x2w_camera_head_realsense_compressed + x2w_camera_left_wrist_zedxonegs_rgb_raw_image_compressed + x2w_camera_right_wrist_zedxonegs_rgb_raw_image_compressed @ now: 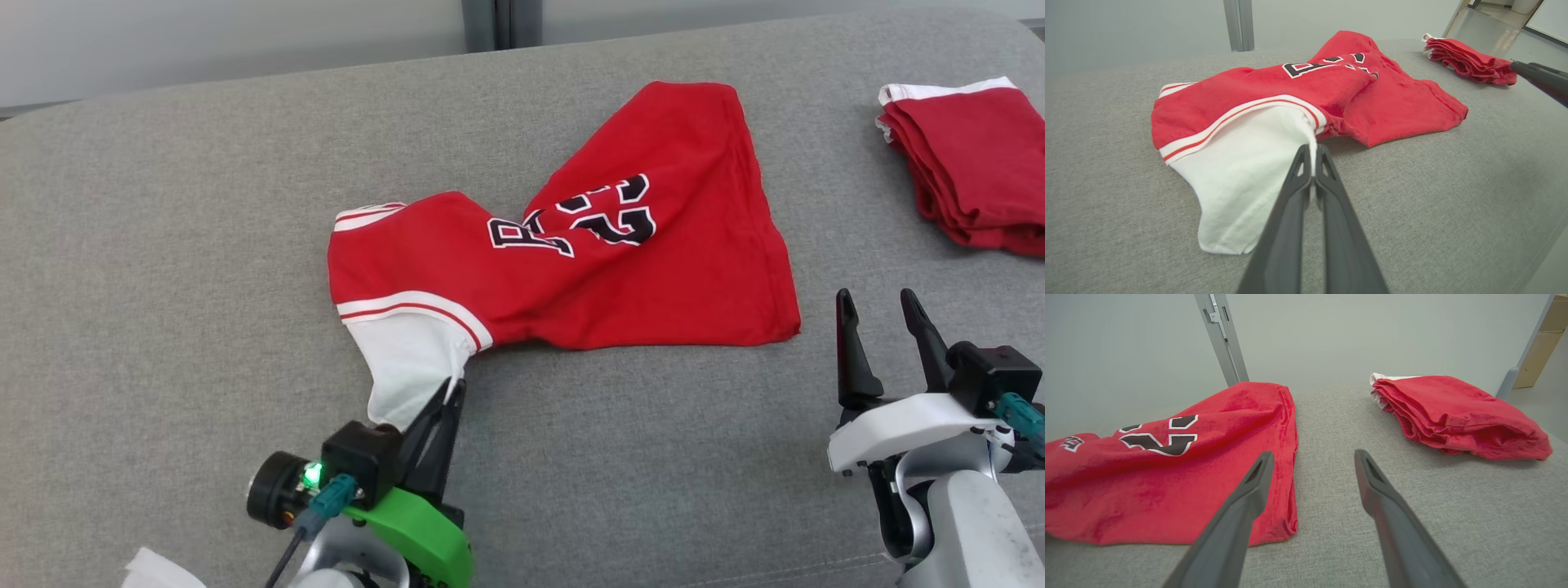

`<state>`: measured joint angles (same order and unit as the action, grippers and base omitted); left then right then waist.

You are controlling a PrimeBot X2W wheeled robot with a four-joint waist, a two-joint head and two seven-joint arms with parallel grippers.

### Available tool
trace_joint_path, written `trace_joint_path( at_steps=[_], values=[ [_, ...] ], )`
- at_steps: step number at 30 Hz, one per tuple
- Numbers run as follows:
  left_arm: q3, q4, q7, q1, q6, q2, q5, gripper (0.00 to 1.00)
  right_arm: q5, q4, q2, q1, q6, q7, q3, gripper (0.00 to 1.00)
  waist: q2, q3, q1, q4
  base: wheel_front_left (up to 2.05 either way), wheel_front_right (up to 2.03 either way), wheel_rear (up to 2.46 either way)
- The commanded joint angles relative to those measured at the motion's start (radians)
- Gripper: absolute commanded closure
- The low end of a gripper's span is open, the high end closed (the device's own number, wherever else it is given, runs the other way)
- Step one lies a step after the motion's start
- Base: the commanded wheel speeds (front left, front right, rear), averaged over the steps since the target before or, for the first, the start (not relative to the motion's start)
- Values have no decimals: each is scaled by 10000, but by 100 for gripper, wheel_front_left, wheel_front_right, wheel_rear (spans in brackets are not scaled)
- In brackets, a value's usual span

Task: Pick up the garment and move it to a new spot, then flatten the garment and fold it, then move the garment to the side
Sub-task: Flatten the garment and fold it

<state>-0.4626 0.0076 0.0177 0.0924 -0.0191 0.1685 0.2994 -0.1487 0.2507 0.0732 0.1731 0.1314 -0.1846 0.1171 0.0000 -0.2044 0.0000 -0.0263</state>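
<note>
Left gripper (455, 388) is clamped tight, its two dark fingers (1290, 192) pressed together on the edge of the white sleeve (404, 359) of the garment (620, 278), close to where the white cloth meets the red-and-white striped band. In the left wrist view the cloth slips down between the fingers, and I cannot see how deep the pinch goes. That garment is a red top lying crumpled near the middle of the grey cushion (163, 245), twisted across its middle so that one half overlaps the other, and the fold hides part of the chest print. What I can make out is black lettering with a white outline: one block letter left of the crease that may be a B or an R, and broken shapes right of it that look like digits, though I cannot read them for certain. At the far right, well apart, sits a folded red pile (971, 155) with a white edge, cut off by the frame in the head view. Right gripper (878, 298) hovers over bare cushion just beside the garment's near right corner, fingers spread wide, gripping and touching nothing.
</note>
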Motion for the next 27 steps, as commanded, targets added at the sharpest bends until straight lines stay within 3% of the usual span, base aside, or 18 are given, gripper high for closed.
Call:
trace_joint_path(
  at_steps=[1, 5, 6, 7, 8, 15, 22, 27],
  values=[
    [-97, 275, -106, 120, -50, -126, -57, 100, -6, -14, -20, 65, -15, 23, -13, 0, 0, -63, 0, -102, 0, 0, 0],
    [-220, 1450, -531, 618, -151, -589, 179, 100, 16, 39, -49, 168, -15, -2, -71, 0, 0, -143, 0, -290, 0, 0, 0],
    [-237, 1821, -730, 758, -148, -673, 182, 90, 19, 58, -54, 174, -15, -23, -65, 0, 0, -155, 0, -331, 0, 0, 0],
    [-241, 2091, -927, 890, -144, -727, 159, 61, 19, 69, -60, 172, -15, -39, -63, 0, 0, -160, 0, -352, 0, 0, 0],
    [-231, 2421, -1193, 1021, -139, -805, 198, 0, 12, 83, -73, 163, -15, -54, -52, 0, 0, -165, 0, -374, 0, 0, 0],
    [-232, 3411, -2422, 1467, -162, -1040, 451, 0, -5, 182, -132, -68, -15, -203, 3, 0, 0, -18, 0, -242, 0, 0, 0],
    [304, 2641, -2792, 1273, -52, -1004, 581, 0, 40, 82, -169, -258, -15, -274, -84, 0, 0, 358, 0, 122, 0, 0, 0],
    [1099, 2467, -2823, 912, 272, -730, 889, 0, 53, 16, -183, -304, -15, -214, -151, 0, 0, 468, 0, 247, 0, 0, 0]
  ],
)
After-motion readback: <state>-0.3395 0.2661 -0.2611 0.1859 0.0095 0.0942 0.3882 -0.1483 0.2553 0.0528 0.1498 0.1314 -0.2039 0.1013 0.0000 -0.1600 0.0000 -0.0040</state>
